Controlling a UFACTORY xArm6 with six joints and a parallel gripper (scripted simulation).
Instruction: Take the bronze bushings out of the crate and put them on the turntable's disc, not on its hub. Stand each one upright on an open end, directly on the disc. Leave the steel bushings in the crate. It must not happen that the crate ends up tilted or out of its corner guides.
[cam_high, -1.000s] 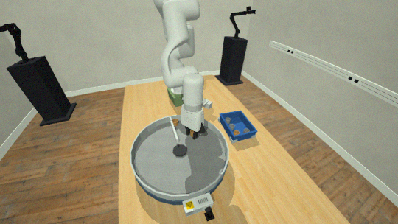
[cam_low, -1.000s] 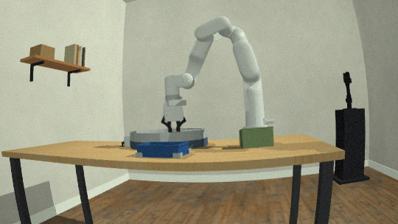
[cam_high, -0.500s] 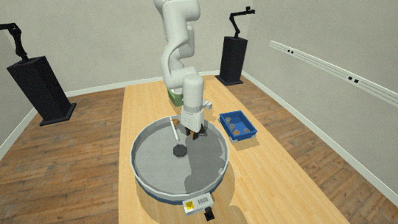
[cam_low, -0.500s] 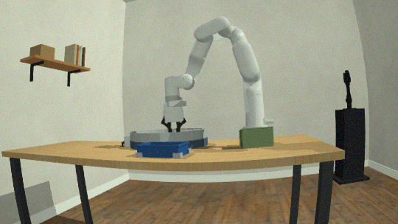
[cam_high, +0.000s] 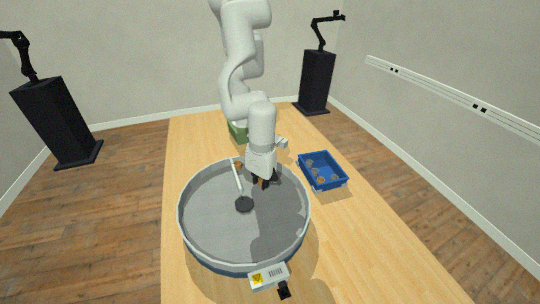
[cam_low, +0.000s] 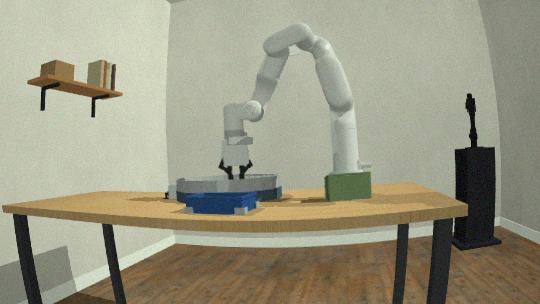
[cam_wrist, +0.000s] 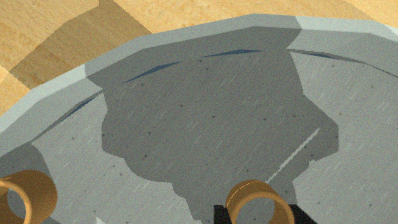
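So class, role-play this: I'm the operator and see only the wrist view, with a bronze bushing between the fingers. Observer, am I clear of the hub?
Observer: Yes. In the top view the gripper, shut on its bronze bushing, is over the disc, beside a thin white stick but apart from the dark hub.
Operator: What's in the crate?
Observer: The blue crate shows four bushings; one looks bronze, the rest grey.
Operator: How low am I?
Observer: In the exterior view the fingertips are down level with the turntable's rim.

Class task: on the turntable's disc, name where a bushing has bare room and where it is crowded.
Bare: the wide near half of the disc, between hub and rim. Crowded: the far edge, where one bronze bushing stands beside the claw gripping another.
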